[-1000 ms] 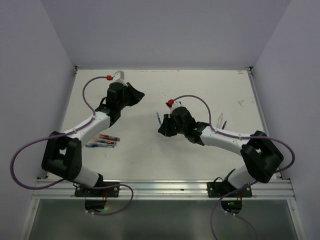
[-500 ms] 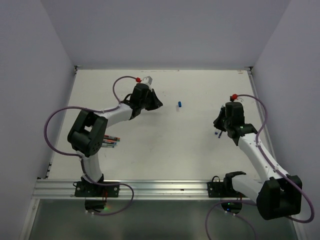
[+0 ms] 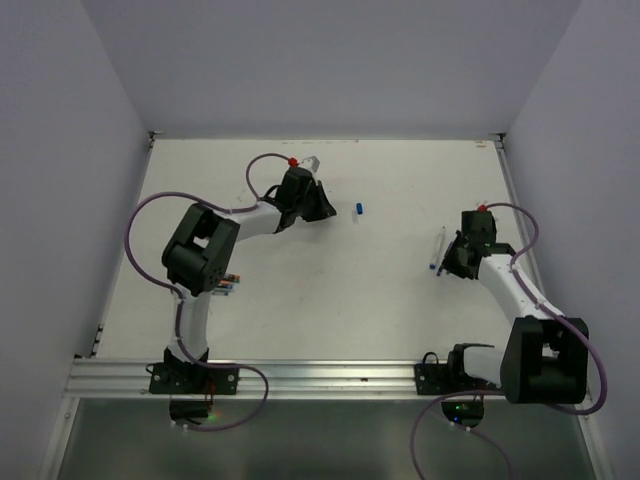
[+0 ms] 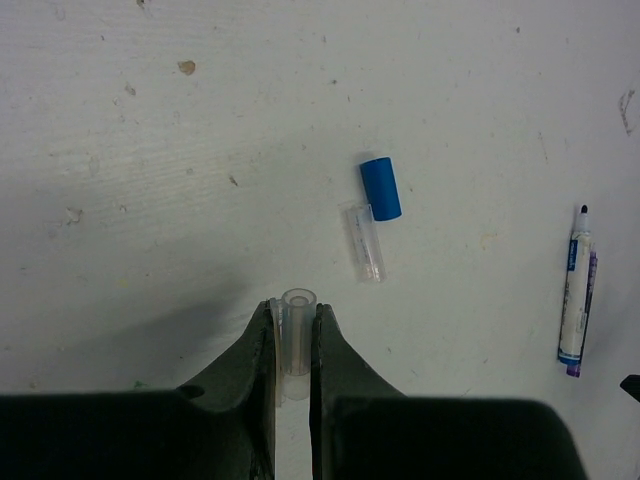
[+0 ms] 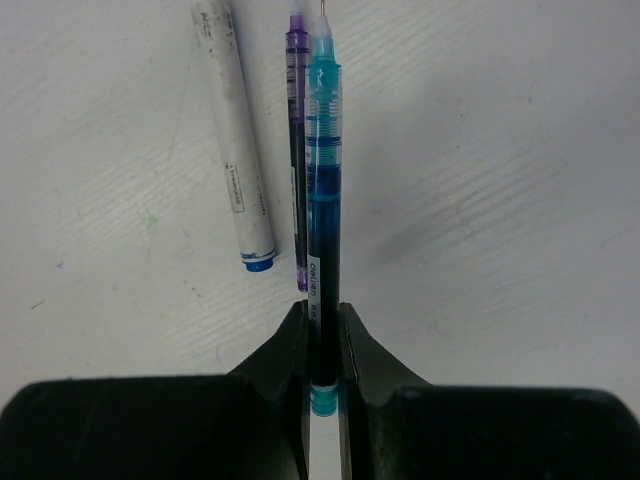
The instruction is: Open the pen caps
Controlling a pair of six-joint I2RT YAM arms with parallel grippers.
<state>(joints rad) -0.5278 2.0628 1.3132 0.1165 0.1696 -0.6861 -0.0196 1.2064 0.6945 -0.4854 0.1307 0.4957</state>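
Pinched in the left gripper (image 4: pixel 294 330): a clear cap (image 4: pixel 298 303), open end forward. Just ahead, a second clear cap (image 4: pixel 367 245) touching a blue cap (image 4: pixel 380 188). Clamped in the right gripper (image 5: pixel 322 322): a teal pen (image 5: pixel 323 180), label print too small to read (same on the white pen (image 5: pixel 232 150)). Alongside, a purple pen (image 5: pixel 297 120). Arms well apart, wrists angled down.

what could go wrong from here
The held clear cap in the left tool may roll on release into the blue cap and loose clear cap. The right tool holds the uncapped teal pen beside the purple pen and white pen; lowering it could knock them or smear ink.
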